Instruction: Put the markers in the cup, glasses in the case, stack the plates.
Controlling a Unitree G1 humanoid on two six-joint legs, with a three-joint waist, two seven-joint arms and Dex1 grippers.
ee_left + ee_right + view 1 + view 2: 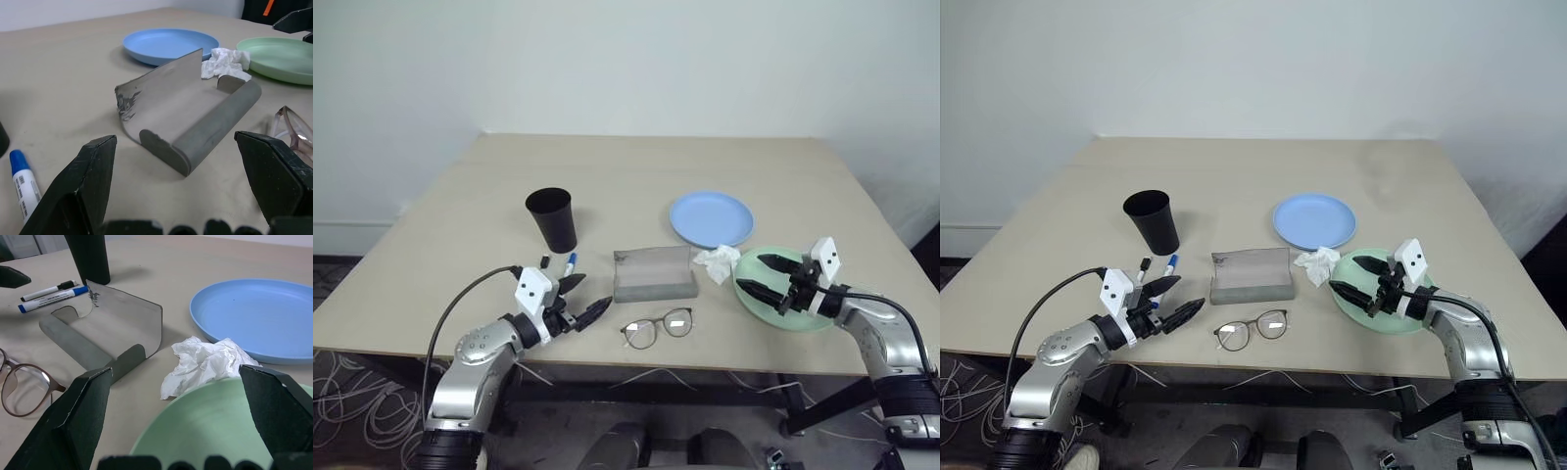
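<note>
- While both hands stand released, the left hand (590, 299) hovers at 7 o'clock on the bench (636, 166), the right hand (760, 276) at 4 o'clock over the green plate (803, 318).
- Case (653, 273): lid open, at centre.
- Glasses (657, 327): at 6 o'clock of the case.
- Markers (51, 293): lying between case and cup (552, 217).
- Blue plate (710, 217): at 1 o'clock of the case, with a tissue (718, 262) touching the green plate.
</note>
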